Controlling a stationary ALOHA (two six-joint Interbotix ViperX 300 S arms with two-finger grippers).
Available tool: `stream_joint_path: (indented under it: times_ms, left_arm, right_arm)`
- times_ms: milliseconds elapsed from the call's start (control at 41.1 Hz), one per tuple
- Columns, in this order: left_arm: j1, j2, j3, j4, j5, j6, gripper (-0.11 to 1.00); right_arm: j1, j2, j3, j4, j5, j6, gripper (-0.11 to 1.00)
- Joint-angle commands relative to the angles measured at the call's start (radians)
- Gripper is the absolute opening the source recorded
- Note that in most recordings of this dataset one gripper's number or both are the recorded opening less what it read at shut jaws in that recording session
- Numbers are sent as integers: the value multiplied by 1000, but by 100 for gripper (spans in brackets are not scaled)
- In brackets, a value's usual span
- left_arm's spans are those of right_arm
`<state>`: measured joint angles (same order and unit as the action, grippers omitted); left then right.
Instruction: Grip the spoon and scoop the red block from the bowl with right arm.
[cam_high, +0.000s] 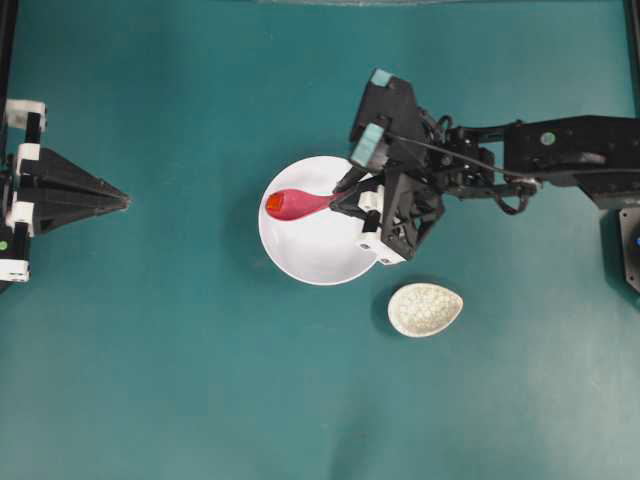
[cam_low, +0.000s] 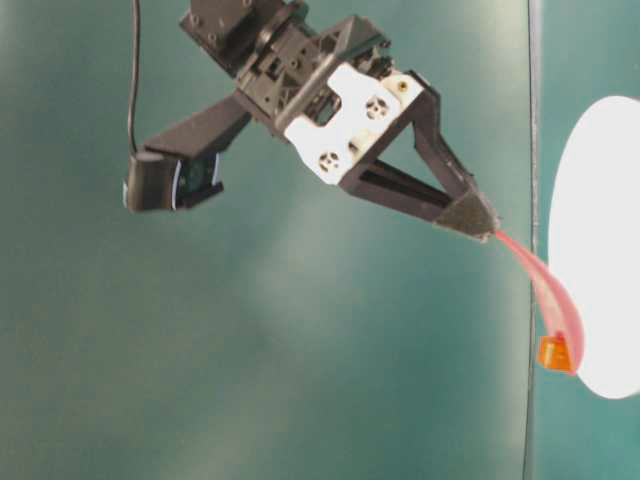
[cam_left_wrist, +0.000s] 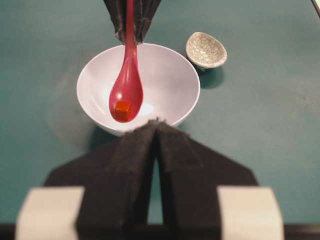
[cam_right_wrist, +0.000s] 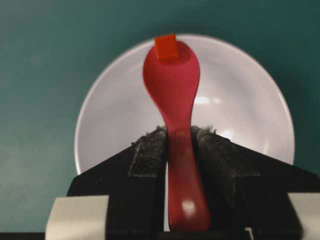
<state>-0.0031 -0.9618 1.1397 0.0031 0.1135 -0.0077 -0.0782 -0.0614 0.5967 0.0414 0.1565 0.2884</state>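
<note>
My right gripper (cam_high: 338, 203) (cam_right_wrist: 179, 134) is shut on the handle of the pink-magenta spoon (cam_high: 298, 204) (cam_right_wrist: 172, 85). The spoon is held above the white bowl (cam_high: 310, 255) (cam_right_wrist: 240, 115) with its scoop towards the bowl's left rim. The red block (cam_high: 274, 203) (cam_right_wrist: 165, 48) (cam_left_wrist: 122, 109) rests in the far end of the scoop. In the table-level view the spoon (cam_low: 550, 290) hangs down from the fingertips with the block (cam_low: 555, 354) at its tip. My left gripper (cam_high: 125, 201) (cam_left_wrist: 157, 123) is shut and empty, well left of the bowl and pointing at it.
A small speckled cream dish (cam_high: 425, 309) (cam_left_wrist: 206, 49) stands on the teal table just to the lower right of the bowl. The right arm (cam_high: 560, 150) reaches in from the right edge.
</note>
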Motion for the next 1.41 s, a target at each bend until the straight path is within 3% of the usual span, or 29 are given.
stream_joint_path:
  times_ms: [0,268,608,754,925,1241,1387]
  left_arm:
    - [-2,8,-26,2,-11,-3,0]
    - [-2,-2,-32,2,-11,-3,0]
    - [-2,-9,-40,2,-11,-23,0]
    - [-2,-9,-40,2,-5,-51,0]
    - [-3,-9,-40,2,-3,-71,0]
    - [-3,-3,-40,2,-8,-71,0]
    - [-2,0,-38,2,-5,-69,0]
  right_arm:
    - [8,-44,34,-3,-107,-2,24]
    - [11,-103,173,-3,-350,-3,24]
    - [25,-141,331,-21,-448,-8,24]
    - [26,-140,388,-63,-548,-12,24]
    - [25,-123,422,-66,-670,-15,24]
    - [26,-130,403,-66,-663,-15,24]
    - [20,-183,356,-66,-566,-15,24]
